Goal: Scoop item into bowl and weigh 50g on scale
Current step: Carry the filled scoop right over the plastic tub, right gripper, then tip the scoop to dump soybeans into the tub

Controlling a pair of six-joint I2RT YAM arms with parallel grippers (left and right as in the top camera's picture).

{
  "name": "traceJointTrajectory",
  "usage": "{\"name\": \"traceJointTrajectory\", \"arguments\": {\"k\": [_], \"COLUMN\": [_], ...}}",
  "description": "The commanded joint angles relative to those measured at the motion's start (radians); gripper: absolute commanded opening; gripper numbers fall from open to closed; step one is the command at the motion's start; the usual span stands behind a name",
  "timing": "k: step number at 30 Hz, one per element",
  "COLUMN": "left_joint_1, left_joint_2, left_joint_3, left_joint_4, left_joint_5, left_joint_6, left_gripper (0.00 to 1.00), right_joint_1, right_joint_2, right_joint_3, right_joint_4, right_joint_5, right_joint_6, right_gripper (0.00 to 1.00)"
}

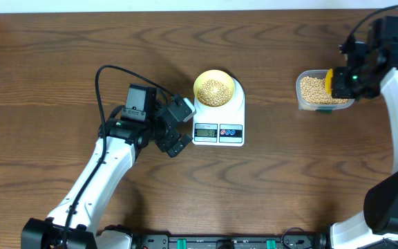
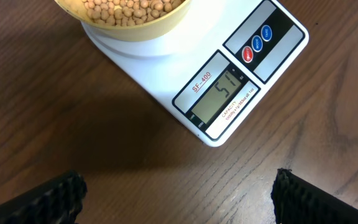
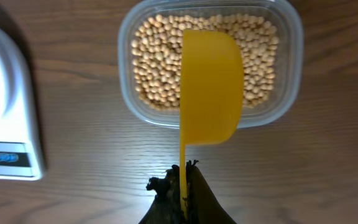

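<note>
The pale yellow bowl (image 1: 214,88) holds tan beans (image 1: 213,88) and stands on the white scale (image 1: 228,113). In the left wrist view the scale's display (image 2: 222,98) shows below the bowl's rim (image 2: 126,30). My left gripper (image 1: 179,128) is open just left of the scale, its fingers (image 2: 48,198) wide apart over bare wood with nothing between them. My right gripper (image 3: 184,171) is shut on the thin handle of a yellow scoop (image 3: 209,87), turned on its side over the clear container (image 3: 289,28) of beans (image 3: 157,62). The scoop (image 1: 329,81) hangs over the container's middle in the overhead view.
The clear container (image 1: 304,99) sits at the right of the wooden table (image 1: 289,173), well apart from the scale. A black cable (image 1: 99,90) loops up from the left arm. The table's left edge shows at the far left.
</note>
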Motion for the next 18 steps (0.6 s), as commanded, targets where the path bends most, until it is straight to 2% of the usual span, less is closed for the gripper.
{"name": "traceJointTrajectory", "arguments": {"k": [1,10,14,18], "left_joint_1": [0.005,0.005,0.005,0.005], "left_joint_2": [-0.013,-0.013,-0.013,-0.013], "left_joint_3": [0.001,0.001,0.001,0.001], "left_joint_4": [0.000,0.000,0.000,0.000], "left_joint_5": [0.013,0.013,0.013,0.013], "left_joint_6": [0.014,0.014,0.014,0.014], "left_gripper": [0.98,0.97,0.98,0.98], "right_joint_1": [0.055,0.142,0.148,0.148], "right_joint_2": [-0.019,-0.019,-0.019,-0.019], "right_joint_3": [0.016,0.016,0.016,0.021], "right_joint_4": [-0.006,-0.007,0.012,0.044], "right_joint_5": [0.207,0.399,0.366,0.192], "right_joint_6": [0.021,0.011,0.002,0.003], "right_gripper": [0.01,0.01,0.01,0.01]}}
